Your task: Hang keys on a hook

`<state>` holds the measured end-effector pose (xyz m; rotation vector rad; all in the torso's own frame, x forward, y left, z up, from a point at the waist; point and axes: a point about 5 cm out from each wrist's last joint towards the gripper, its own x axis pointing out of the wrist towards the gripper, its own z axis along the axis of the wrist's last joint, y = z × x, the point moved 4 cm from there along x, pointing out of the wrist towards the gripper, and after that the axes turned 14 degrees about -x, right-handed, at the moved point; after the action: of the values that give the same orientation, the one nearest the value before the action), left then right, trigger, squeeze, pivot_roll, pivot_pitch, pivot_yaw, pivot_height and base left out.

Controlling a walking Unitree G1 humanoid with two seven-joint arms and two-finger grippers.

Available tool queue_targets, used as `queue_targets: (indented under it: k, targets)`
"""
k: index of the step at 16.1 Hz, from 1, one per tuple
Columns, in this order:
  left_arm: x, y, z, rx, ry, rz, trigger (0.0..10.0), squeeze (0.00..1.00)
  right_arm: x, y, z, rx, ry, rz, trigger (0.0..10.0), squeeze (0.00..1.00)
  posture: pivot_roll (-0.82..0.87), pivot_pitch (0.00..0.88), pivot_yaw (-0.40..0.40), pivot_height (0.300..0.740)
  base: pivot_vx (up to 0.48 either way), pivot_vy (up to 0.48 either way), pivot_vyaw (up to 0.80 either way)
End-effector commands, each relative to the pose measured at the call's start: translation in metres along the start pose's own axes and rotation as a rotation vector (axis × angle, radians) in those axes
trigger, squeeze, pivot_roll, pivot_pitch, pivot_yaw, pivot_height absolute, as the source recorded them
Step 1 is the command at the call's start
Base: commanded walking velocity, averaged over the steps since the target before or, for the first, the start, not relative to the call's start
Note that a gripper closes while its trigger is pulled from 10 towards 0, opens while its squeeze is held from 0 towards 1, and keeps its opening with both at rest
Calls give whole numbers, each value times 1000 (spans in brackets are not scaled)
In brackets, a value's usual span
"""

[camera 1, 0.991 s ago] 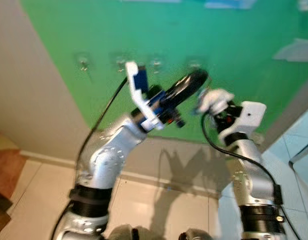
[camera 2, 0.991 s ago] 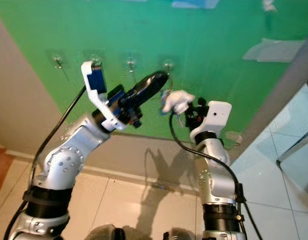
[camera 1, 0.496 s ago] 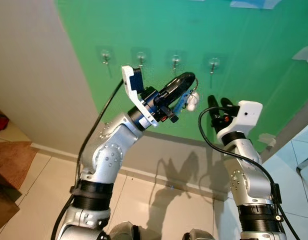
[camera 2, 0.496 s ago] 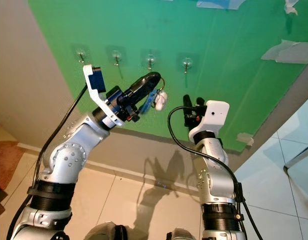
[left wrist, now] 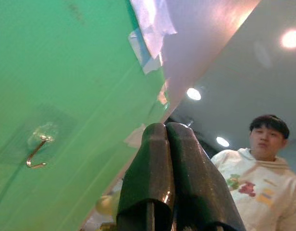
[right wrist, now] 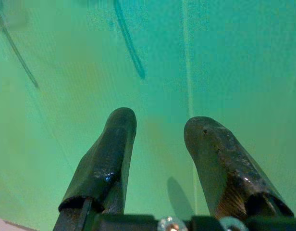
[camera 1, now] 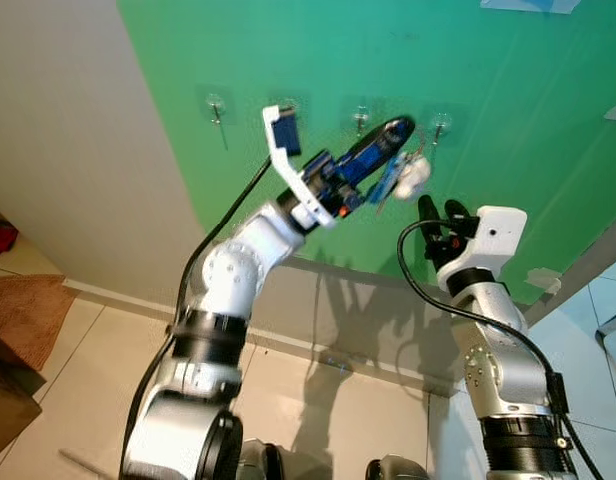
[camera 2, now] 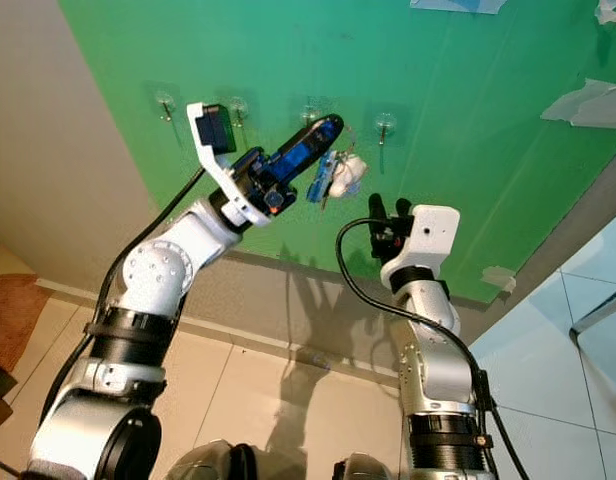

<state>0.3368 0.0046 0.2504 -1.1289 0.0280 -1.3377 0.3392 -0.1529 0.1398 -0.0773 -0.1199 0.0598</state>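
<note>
Keys (camera 2: 340, 176) (left gripper (camera 2: 328, 126) clamped) dangle just beside hook (camera 2: 385, 126)

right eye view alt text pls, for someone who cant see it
The left gripper, shut on the keys, holds them up against a green wall beside a row of small hooks. The right gripper waits open just below.

Both head cams look forward and a bit down at the green wall (camera 1: 488, 120) from close range, sharing the row of hooks (camera 2: 385, 124) and both raised arms. The left wrist cam sits right behind its pressed-together fingers (left wrist: 155, 163), angled up along the wall past one hook toward the ceiling. The right wrist cam faces the green wall close up, between its spread fingers (right wrist: 112, 144).
</note>
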Motion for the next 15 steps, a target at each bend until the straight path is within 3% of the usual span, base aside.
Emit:
queue_targets:
  k: [1, 5, 11, 13, 15]
  targets:
    - [3, 1, -1, 0, 13, -9, 10000, 0, -2, -1, 2, -16, -1, 0, 10000, 0, -40, 131, 27, 740, 0, 0, 0]
    - [21, 25, -3, 43, 34, 90, 10000, 0, -9, 4, 4, -3, -5, -3, 10000, 0, -46, 153, 50, 740, 0, 0, 0]
    - [43, 31, -6, 76, -28, 121, 10000, 0, -13, 7, 6, 9, -6, -9, 10000, 0, -52, 159, 71, 740, 0, 0, 0]
    - [38, 19, -6, 71, -59, 70, 10000, 0, -15, 8, 5, 13, -4, -10, 10000, 0, -49, 162, 79, 740, 0, 0, 0]
    - [16, -1, -9, 66, -71, 4, 10000, 0, -16, 7, 3, 16, 2, -14, 10000, 0, -36, 167, 78, 740, 0, 0, 0]
